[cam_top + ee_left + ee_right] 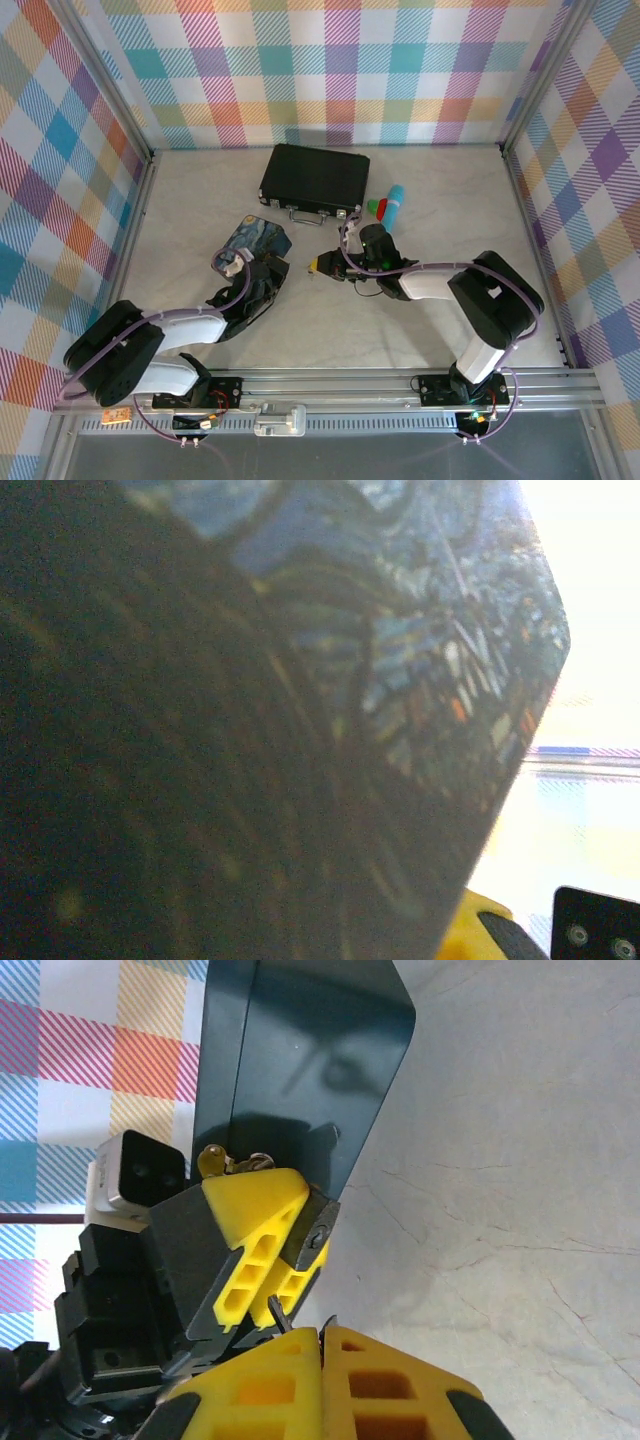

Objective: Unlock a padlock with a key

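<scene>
While the left claw (pixel 288 1247) clamped the padlock on the tilted tin (pixel 300 1060), the right claw (pixel 322 1336) was closed on the key (pixel 279 1311), whose tip nearly touched the left claw's fingers (pixel 255 1222).

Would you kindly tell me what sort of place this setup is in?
Probably a robotics lab test cell: a left arm and right arm bolted to an aluminium rail, plaid-printed walls enclosing the tabletop, and props such as a black case laid out.

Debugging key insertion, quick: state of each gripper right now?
Left gripper: closed on the padlock.
Right gripper: closed on the key.
</scene>
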You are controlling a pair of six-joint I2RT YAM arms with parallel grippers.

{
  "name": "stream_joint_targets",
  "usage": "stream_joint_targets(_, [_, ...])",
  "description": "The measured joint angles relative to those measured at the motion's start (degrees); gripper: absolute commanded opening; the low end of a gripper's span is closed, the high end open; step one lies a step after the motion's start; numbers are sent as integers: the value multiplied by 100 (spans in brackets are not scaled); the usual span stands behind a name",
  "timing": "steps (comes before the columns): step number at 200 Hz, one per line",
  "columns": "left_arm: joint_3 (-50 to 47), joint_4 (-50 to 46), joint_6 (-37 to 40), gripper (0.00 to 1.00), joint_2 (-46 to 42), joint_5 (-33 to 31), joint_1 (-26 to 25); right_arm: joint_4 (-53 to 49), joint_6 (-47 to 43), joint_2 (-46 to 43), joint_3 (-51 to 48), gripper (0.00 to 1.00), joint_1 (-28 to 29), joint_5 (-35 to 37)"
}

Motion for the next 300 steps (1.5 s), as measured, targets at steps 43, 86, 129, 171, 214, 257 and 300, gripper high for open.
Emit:
stream_joint_targets(43, [-63, 780, -168, 0, 319, 26, 11, 125, 111, 297, 24, 0, -2, 120])
stream_joint_targets(86, [-66, 1008, -273, 0, 328, 81, 11, 284, 188, 476, 92, 0, -2, 179])
stream_joint_targets(129, [-66, 1008, -293, 0, 328, 98, 9, 321, 188, 527, 271, 0, 4, 195])
stream_joint_targets(171, [-66, 1014, -295, 0, 328, 96, 11, 398, 188, 636, 413, 0, 37, 195])
stream_joint_targets(214, [-66, 1019, -297, 0, 328, 96, 11, 407, 190, 673, 413, 0, 57, 197])
stream_joint_targets(257, [-66, 1025, -319, 0, 328, 92, 17, 417, 208, 671, 413, 0, 76, 210])
stream_joint_targets(300, [-59, 1003, -334, 0, 328, 96, 33, 424, 208, 654, 398, 0, 144, 254])
